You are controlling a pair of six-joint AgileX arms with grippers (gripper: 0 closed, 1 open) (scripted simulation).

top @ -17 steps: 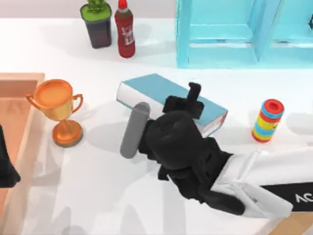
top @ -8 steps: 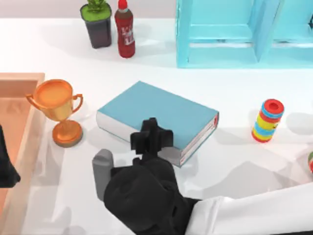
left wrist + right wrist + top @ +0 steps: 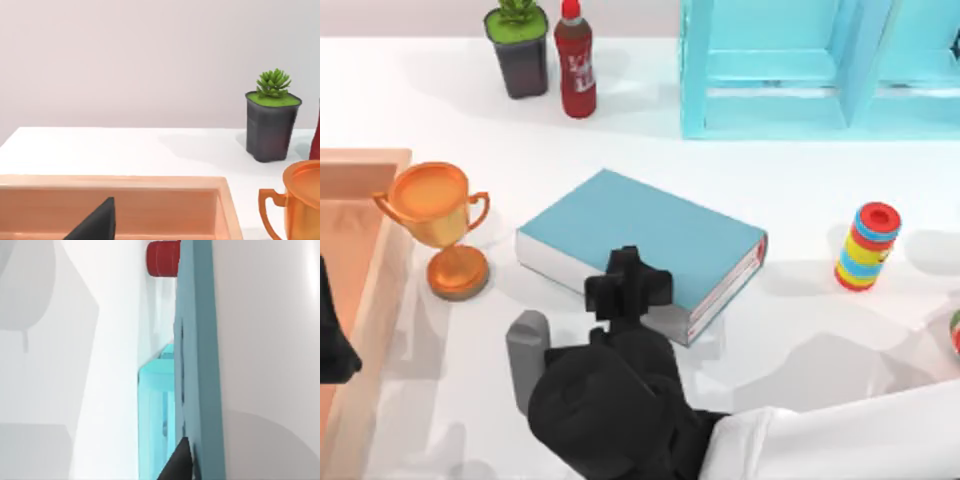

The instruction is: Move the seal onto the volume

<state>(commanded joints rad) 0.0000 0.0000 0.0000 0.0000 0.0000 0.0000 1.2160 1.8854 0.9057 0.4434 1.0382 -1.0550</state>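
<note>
While the right gripper [image 3: 626,288] holds the near long edge of the large flat teal-blue hardcover book [image 3: 640,225], its black wrist body covers it from above, so I cannot tell how far it is spread. The right arm reaches in from the table's lower right corner.

The book is held up by the right gripper above the middle of the white table [image 3: 800,330], turned at an angle, with its white page edges facing front and a bit of red at its right corner. In the right wrist view the teal cover [image 3: 200,365] runs edge-on, with the turquoise shelf unit [image 3: 155,405] behind it.

Around the book:
- The orange trophy cup [image 3: 438,215] stands to the left, apart from the book.
- The rainbow-striped cylinder [image 3: 867,245] stands upright to the right, well apart.
- The turquoise shelf unit [image 3: 780,70] is at the back right.
- The dark square pot with a green succulent [image 3: 520,50] and the red bottle [image 3: 576,65] stand side by side at the back left.

The left gripper [image 3: 330,340] is parked at the left edge over the light wooden tray [image 3: 360,165]; its state can't be told. The left wrist view looks across the tray rim [image 3: 150,182] to the pot [image 3: 272,127] and the trophy [image 3: 302,200].
</note>
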